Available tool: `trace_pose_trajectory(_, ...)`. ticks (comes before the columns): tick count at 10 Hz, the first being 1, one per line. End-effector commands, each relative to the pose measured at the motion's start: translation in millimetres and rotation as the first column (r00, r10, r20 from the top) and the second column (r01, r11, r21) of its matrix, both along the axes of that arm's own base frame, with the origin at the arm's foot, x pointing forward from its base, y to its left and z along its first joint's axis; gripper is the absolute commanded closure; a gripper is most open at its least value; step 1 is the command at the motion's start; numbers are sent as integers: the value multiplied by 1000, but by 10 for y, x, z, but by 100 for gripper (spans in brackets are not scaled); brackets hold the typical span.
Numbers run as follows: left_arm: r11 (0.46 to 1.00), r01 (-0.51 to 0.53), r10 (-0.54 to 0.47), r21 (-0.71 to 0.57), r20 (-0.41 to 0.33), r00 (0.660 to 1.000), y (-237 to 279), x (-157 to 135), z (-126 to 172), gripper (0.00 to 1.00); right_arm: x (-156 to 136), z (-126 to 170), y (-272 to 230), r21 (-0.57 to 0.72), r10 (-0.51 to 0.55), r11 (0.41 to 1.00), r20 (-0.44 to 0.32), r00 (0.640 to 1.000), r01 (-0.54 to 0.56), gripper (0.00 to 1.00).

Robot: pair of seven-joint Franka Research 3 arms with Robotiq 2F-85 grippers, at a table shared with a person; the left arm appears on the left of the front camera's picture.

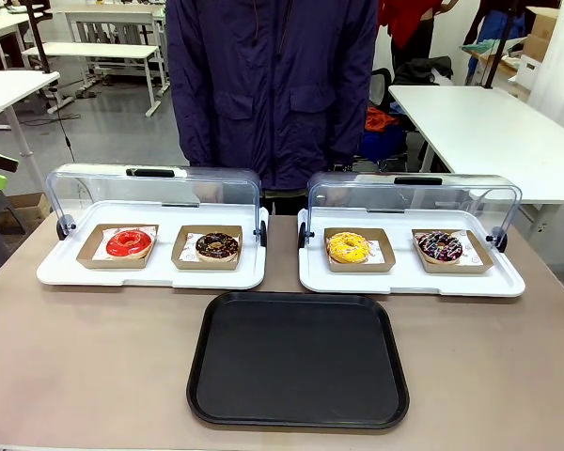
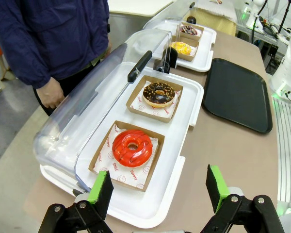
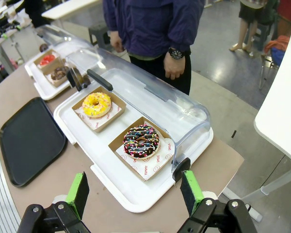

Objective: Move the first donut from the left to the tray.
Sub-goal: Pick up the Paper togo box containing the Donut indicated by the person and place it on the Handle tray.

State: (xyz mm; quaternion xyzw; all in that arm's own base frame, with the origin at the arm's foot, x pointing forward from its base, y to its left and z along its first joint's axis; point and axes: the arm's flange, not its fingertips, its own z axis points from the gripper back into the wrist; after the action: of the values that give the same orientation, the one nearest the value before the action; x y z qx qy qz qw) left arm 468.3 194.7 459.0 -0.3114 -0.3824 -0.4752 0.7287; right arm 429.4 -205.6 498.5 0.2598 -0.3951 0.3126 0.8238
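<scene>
Currently, front view: first donut, red icing, sits in its cardboard tray at the left end of the left white tray, with a chocolate donut beside it. Clear lid stands swung up and back toward the person, presumably so the row is reachable from the robot's side. Black tray lies bare on the surface, just in front of both white trays; a short carry, by my reading. Person is cut off above the chest.

Left wrist view: left end effector hangs high, off to the left of the white tray, jaws spread wide, nothing between them. Red donut lies ahead of the pads, apart from them. Near tray corner is hidden behind the fingers, and the lid's curve blurs what is behind it.

Right wrist view: right end effector is likewise wide open and empty, off to the right of the other white tray. Red donut is small and far here, and its ring hole is hard to make out.
</scene>
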Motion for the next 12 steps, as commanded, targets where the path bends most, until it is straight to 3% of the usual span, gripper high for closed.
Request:
trace_pose_trajectory(1,1000,3,-3,-2,6,1000,-16,-18,32,0,2,-11,22,10,6,1000,32,999,-6,0)
trace_pose_trajectory(12,1000,3,-3,-2,6,1000,-16,-18,32,0,2,-11,22,10,6,1000,32,999,-6,0)
